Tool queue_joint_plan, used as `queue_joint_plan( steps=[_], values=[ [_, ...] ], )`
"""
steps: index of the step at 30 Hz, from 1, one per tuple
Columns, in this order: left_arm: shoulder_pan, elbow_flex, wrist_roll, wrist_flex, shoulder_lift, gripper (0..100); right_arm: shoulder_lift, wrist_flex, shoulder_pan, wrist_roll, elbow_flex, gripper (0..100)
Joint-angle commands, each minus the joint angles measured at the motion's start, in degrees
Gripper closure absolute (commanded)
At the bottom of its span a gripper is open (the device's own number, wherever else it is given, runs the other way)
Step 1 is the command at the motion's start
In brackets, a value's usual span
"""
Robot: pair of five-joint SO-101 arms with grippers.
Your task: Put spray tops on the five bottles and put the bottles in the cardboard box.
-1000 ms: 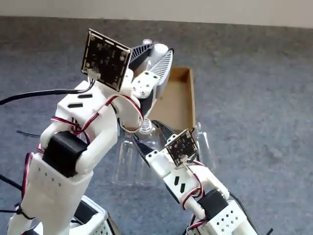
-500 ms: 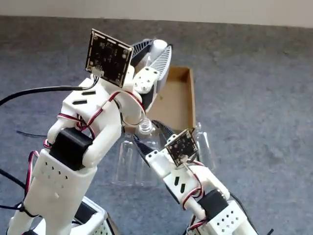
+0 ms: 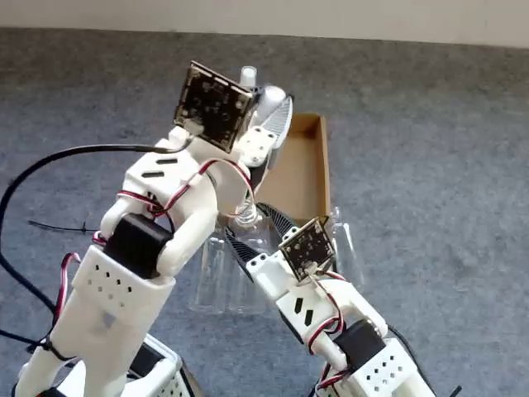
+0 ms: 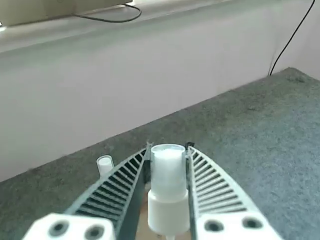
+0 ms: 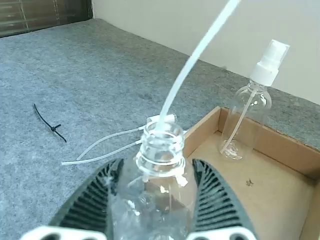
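Five clear bottles can be counted, though the ones on the carpet are hard to separate. One capped bottle [image 5: 248,107] stands upright in the cardboard box [image 3: 299,178], which lies open at the upper centre of the high view. One open bottle [image 5: 160,200] sits at the bottom centre of the right wrist view, between the fingers of the right gripper [image 5: 157,167], which are closed on its shoulders. What look like two more bottles [image 3: 216,275] stand at the lower centre of the high view, just left of that gripper. One bottle [image 3: 347,244] stands to its right, beside the box's near corner. The left gripper [image 4: 168,147], raised at the upper centre of the high view, pinches one white spray top [image 4: 167,200] between its ribbed fingers. That top's thin tube [image 5: 200,55] slants down from the upper right into the held bottle's open neck. Two loose tubes [image 5: 107,145] lie on the grey carpet [image 3: 446,124] behind the neck. One black cable tie [image 5: 50,125] lies at mid left of the right wrist view.
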Motion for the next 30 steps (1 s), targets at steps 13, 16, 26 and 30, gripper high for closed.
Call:
queue_joint_plan(
  steps=[13, 16, 26, 30],
  values=[
    [-1.54, 10.77, 3.34, 9.32, -10.77, 96, -0.75, 0.13, -0.13, 0.26, -0.92, 99.5],
    [-2.15, 16.40, 3.08, 8.79, -11.82, 96, -0.75, 0.13, -0.13, 0.26, -0.92, 99.5],
    [-4.70, 26.42, 3.16, 6.42, -19.12, 95, -0.75, 0.04, -0.13, 0.53, -1.01, 99.5],
    [-4.70, 29.49, 3.16, 6.42, -25.80, 95, -0.75, 0.04, -0.13, 0.53, -1.01, 99.5]
  ],
)
